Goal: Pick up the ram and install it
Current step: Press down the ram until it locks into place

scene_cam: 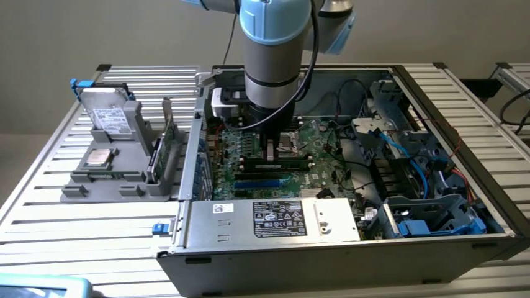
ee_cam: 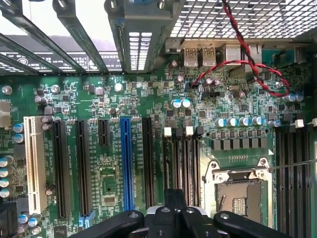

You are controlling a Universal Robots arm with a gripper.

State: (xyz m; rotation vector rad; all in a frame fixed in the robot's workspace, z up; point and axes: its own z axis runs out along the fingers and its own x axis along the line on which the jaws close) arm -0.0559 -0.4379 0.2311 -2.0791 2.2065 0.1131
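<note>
The arm reaches down into the open case (scene_cam: pixel 463 205), with the tool (scene_cam: pixel 272 149) low over the motherboard (scene_cam: pixel 248 162), right above the memory slots. The tool's fingers are pressed together. In the exterior view a ram (scene_cam: pixel 277 166) lies lengthwise in the slots directly under the tool, its pale label facing up; the fingertips appear to touch or nearly touch its upper edge, but the arm hides the contact, so I cannot tell whether the stick is being pushed on; it is not pinched.

In the wrist view the tool (ee_cam: pixel 176 210) sits over the bank of narrow slots (ee_cam: pixel 181 158) beside the CPU socket (ee_cam: pixel 237 191); the slot portions seen ahead of the fingers look bare, and the part beneath the tool is hidden.

Judging from this, the pick-up is done and the ram is already at the slot. Whether it is fully seated and latched cannot be read. On the tabletop (scene_cam: pixel 91 217) at the exterior view's left, a grey holder (scene_cam: pixel 112 171) carries other parts, untouched.
</note>
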